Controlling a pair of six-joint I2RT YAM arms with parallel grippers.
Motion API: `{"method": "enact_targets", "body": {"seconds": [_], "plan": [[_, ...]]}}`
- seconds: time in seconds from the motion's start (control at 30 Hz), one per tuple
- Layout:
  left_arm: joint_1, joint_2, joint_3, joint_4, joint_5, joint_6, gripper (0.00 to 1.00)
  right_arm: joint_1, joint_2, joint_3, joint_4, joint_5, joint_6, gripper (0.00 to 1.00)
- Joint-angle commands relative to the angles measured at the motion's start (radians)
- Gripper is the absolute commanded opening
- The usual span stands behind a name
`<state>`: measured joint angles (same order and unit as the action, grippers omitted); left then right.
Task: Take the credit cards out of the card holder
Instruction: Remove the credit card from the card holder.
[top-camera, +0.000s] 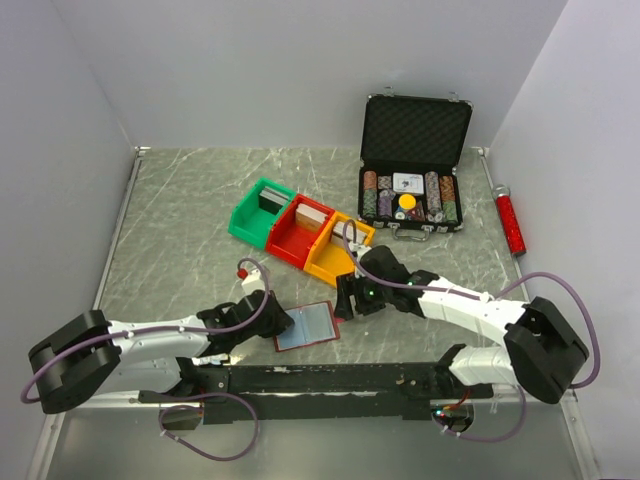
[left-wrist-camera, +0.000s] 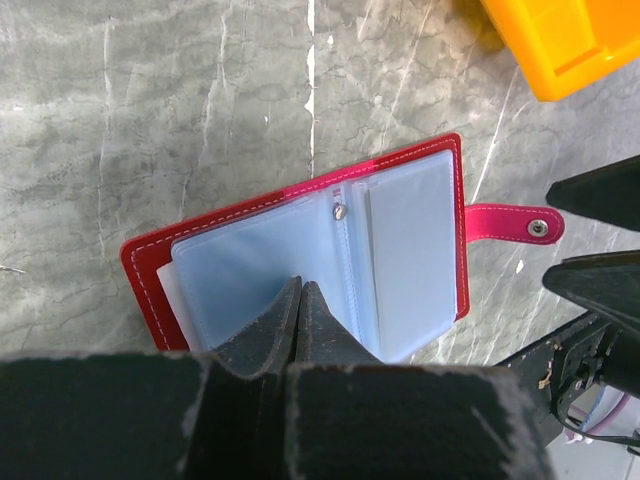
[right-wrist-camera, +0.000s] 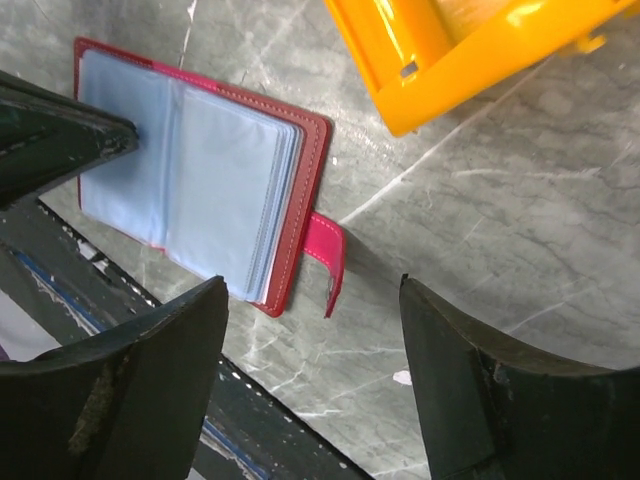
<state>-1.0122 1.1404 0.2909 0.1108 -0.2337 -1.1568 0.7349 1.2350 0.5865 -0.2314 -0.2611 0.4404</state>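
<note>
Left claw (left-wrist-camera: 301, 292) pins wallet (left-wrist-camera: 405, 190); wrists reveal strap (left-wrist-camera: 510, 222).

No words, numbers or brand names can be read anywhere in these views. The white card (top-camera: 405, 181) lying among the chips in the black chip case (top-camera: 415, 125) has a small dark mark on it (too tiny to make out). The open card holder (left-wrist-camera: 150, 262) on the surface (left-wrist-camera: 150, 120) shows only plain colour, with no print to read.
</note>
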Motion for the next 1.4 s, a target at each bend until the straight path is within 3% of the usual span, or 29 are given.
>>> {"method": "enact_targets", "body": {"seconds": [0.0,0.27,0.73,1.0,1.1,1.2,1.27,1.37], "plan": [[-0.005,-0.018,-0.024,-0.014,-0.010,-0.014,0.01,-0.005,0.020,-0.007,0.038,-0.030,0.003,0.74],[-0.005,-0.022,-0.022,-0.002,-0.006,-0.014,0.01,-0.003,0.109,0.006,0.099,-0.102,0.014,0.57],[-0.005,-0.070,-0.042,0.006,-0.007,-0.018,0.01,-0.008,0.198,-0.002,0.181,-0.158,0.034,0.39],[-0.005,-0.097,-0.055,0.007,-0.010,-0.018,0.01,-0.009,0.175,0.006,0.159,-0.165,0.026,0.17],[-0.005,-0.117,-0.058,0.009,-0.012,-0.017,0.01,-0.009,0.140,0.010,0.133,-0.176,0.012,0.01],[-0.005,-0.177,-0.065,0.007,-0.018,-0.014,0.01,-0.009,0.061,0.038,0.061,-0.179,-0.029,0.00],[-0.005,-0.240,-0.079,0.018,-0.026,-0.012,0.09,-0.009,0.008,0.076,-0.003,-0.194,-0.066,0.00],[-0.005,-0.361,-0.137,0.107,-0.023,-0.009,0.27,-0.009,-0.028,0.127,-0.089,-0.228,-0.114,0.00]]}}
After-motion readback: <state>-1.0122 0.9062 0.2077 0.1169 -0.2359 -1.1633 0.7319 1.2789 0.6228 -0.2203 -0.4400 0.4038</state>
